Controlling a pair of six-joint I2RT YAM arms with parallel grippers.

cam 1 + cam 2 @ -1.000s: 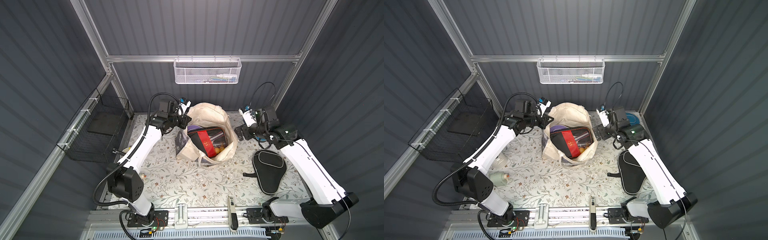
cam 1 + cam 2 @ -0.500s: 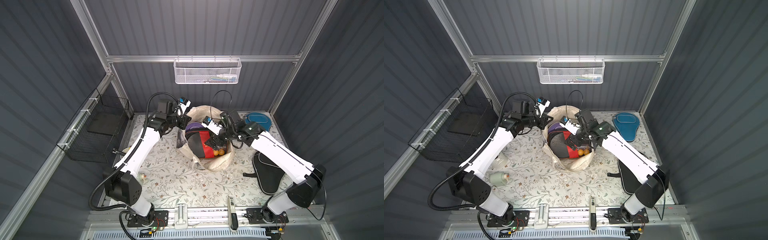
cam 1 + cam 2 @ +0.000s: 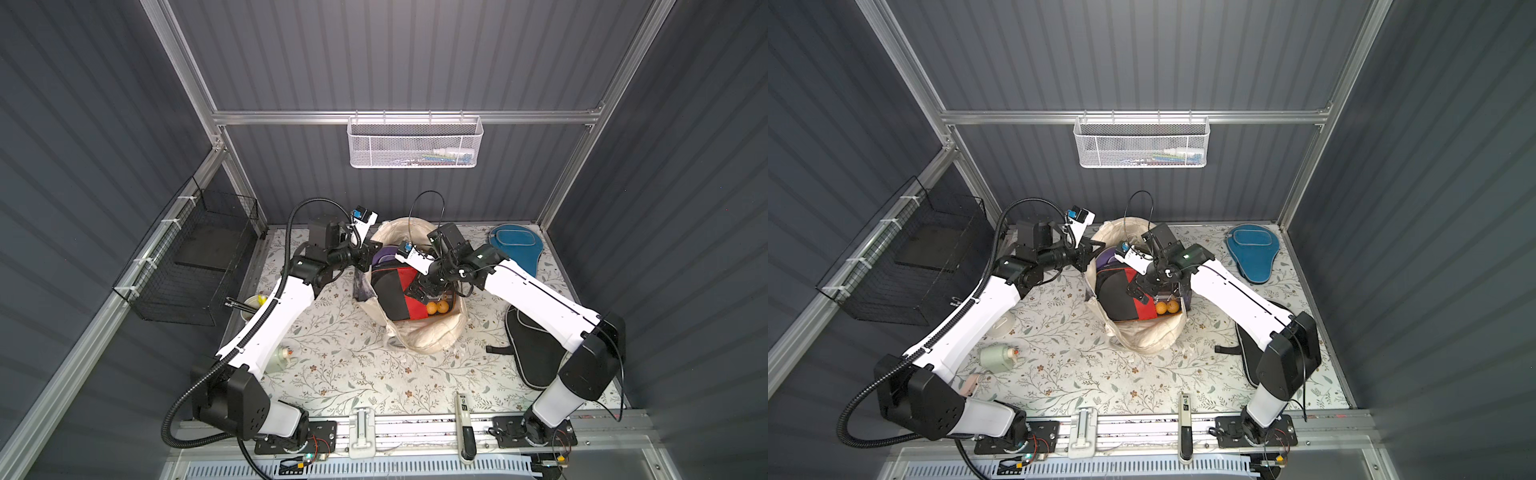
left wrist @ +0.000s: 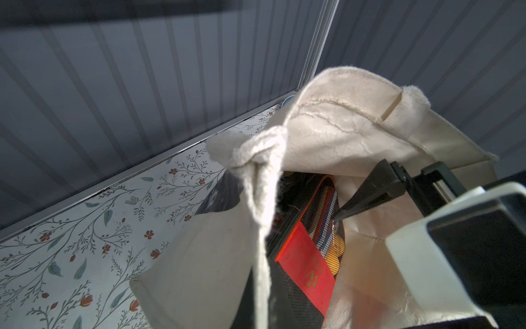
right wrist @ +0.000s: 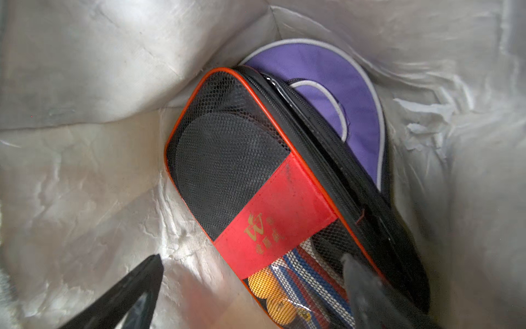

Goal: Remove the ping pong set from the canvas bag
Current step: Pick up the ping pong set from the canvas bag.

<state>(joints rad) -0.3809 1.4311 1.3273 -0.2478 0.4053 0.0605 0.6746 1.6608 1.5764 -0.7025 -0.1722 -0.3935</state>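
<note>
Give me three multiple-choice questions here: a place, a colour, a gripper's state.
1. Where is the red-and-black rectangular paddle case? A inside the cream canvas bag B beside it C under it
2. What colour is the paddle-shaped fabric cover tucked against the case? A olive B purple C maroon
3. The right gripper is: A shut on the case B open C shut, empty
Answers: A, canvas walls surround it; B, purple with pale piping; B, its jaws stand wide apart.
</note>
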